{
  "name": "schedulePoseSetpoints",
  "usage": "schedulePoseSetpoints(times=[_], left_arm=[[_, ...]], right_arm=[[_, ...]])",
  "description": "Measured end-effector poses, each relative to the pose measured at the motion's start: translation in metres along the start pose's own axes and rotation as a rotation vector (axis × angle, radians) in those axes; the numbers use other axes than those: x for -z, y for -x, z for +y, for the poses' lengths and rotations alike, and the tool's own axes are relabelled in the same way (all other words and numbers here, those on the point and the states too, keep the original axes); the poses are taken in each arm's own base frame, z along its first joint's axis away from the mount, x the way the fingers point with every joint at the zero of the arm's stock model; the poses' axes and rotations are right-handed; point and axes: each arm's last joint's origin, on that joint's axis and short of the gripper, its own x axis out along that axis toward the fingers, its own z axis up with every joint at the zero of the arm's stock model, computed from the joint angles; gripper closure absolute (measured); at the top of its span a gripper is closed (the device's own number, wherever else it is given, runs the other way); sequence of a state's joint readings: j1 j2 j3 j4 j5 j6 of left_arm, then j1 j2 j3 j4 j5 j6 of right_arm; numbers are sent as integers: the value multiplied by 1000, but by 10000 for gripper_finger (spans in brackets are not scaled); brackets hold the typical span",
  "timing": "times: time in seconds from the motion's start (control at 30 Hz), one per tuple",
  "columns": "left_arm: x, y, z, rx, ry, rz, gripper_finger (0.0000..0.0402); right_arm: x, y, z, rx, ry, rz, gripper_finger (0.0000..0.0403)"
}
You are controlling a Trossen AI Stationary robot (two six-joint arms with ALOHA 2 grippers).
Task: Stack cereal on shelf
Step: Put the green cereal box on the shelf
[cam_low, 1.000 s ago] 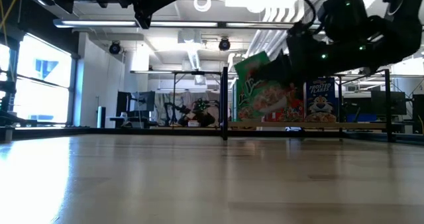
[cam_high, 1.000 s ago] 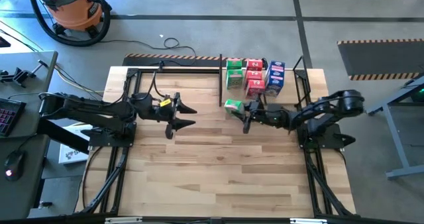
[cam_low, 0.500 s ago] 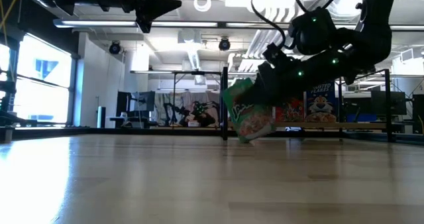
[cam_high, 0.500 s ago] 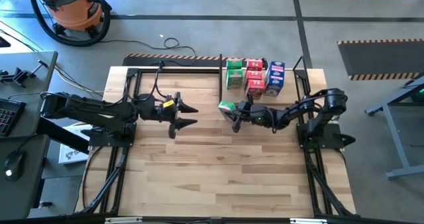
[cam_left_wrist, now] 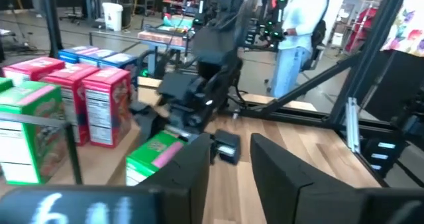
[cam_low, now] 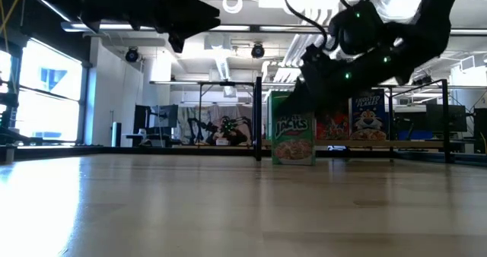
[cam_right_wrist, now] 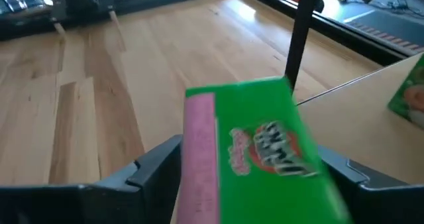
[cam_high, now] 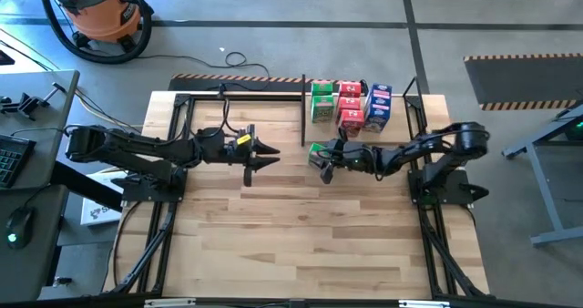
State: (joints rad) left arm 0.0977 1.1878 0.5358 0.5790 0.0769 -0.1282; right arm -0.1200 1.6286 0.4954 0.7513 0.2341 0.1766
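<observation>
1. The green cereal box (cam_low: 293, 139) standing upright on the table near the shelf's divider post (cam_low: 259, 118) reads "JACKS" across its front.
2. A blue cereal box (cam_low: 368, 120) behind it, on the shelf, reads "FROSTED FLAKES".
3. Print on the other boxes is too small or blurred to read.

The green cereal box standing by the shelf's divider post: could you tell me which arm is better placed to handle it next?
The right. Its gripper is open around the green cereal box, which stands upright on the table, while the left gripper hangs farther off, across the divider post.
</observation>
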Motion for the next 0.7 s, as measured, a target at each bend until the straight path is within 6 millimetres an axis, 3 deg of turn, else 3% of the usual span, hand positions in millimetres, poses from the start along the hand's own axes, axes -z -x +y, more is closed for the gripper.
schedulePoseSetpoints(times=[0.23,0.4,0.57,0.7], left_arm=[[-5,2,10,19,-26,-24,323],[-6,3,13,19,-61,-35,323],[9,13,20,0,-57,-116,323],[26,28,27,-8,-7,-179,323]], right_arm=[[-46,17,2,65,90,151,157],[-90,24,-6,62,45,403,157],[-125,16,-13,10,6,582,157],[-135,1,-10,-23,19,724,157]])
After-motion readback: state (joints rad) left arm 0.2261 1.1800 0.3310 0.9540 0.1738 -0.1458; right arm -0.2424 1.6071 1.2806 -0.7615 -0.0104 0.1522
